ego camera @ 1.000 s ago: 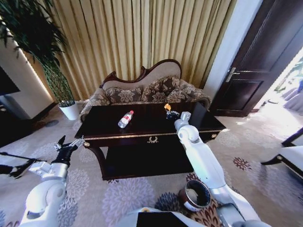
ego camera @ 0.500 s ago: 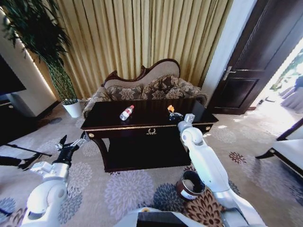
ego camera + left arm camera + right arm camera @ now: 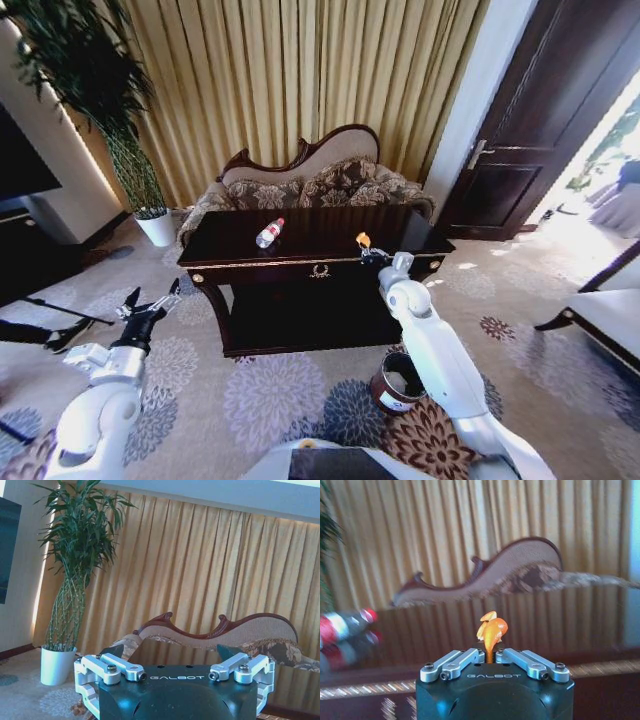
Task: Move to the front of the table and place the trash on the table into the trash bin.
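- Two arms show in the head view; the right gripper (image 3: 366,250) is raised over the front right part of the table (image 3: 310,262), clenched on the small orange piece (image 3: 361,239).
- From the right wrist view, the orange piece (image 3: 491,629) stands up between the closed-in fingers, above the glossy tabletop.
- One clear bottle (image 3: 268,233) with a red cap lies on its side on the left half of the table, well apart from the right gripper.
- On the carpet just beside the right arm, in front of the table's right end, stands the round dark trash bin (image 3: 398,381).
- Off to the table's left, the left gripper (image 3: 150,303) hangs over the carpet with its fingers spread and nothing in them.
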